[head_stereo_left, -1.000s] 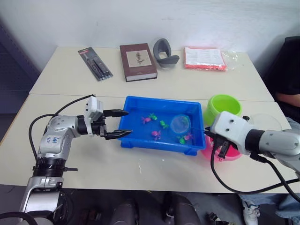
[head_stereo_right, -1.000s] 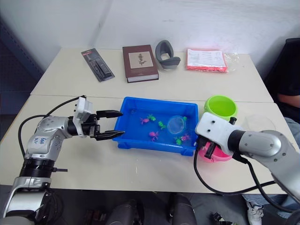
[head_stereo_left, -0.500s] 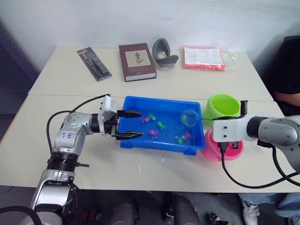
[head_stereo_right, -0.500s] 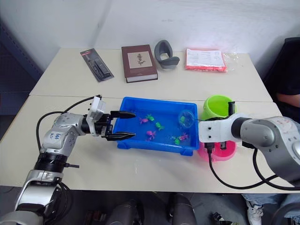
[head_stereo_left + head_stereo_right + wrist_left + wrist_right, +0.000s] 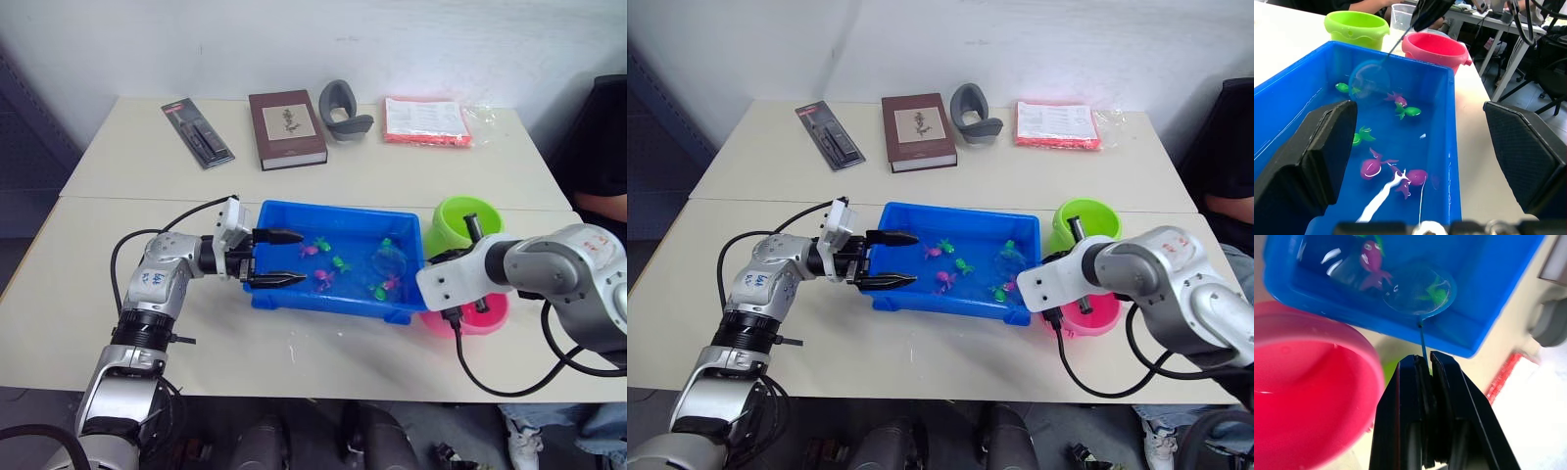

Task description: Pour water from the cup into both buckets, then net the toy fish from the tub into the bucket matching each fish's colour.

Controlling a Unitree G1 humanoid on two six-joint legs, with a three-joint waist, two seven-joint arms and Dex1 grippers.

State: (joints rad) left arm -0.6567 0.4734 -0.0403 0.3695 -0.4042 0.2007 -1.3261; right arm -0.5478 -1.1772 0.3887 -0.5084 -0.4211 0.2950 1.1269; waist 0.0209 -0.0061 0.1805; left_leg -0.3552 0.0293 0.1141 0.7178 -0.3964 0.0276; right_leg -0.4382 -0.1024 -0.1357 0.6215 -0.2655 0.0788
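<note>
The blue tub [image 5: 333,210] holds water and several toy fish, among them a magenta one [image 5: 307,251] and a green one [image 5: 341,261]. My left gripper [image 5: 290,258] is open, its fingers reaching over the tub's left wall. My right gripper [image 5: 1425,363] is shut on the thin handle of a small round net [image 5: 386,258], which sits low at the tub's right end with a green fish [image 5: 1432,289] at it. The lime green bucket [image 5: 460,220] and the pink bucket [image 5: 482,315] stand just right of the tub. The clear cup [image 5: 1402,15] stands right of the buckets.
Along the table's back lie a black pack [image 5: 199,132], a brown book [image 5: 286,127], a grey curved object [image 5: 343,110] and a red-and-white packet in a clear bag [image 5: 426,120]. A person [image 5: 602,157] sits at the far right.
My left gripper has moved right over the tub's left wall, still open. My right arm has turned and shifted left, and the net has dropped back low in the tub.
</note>
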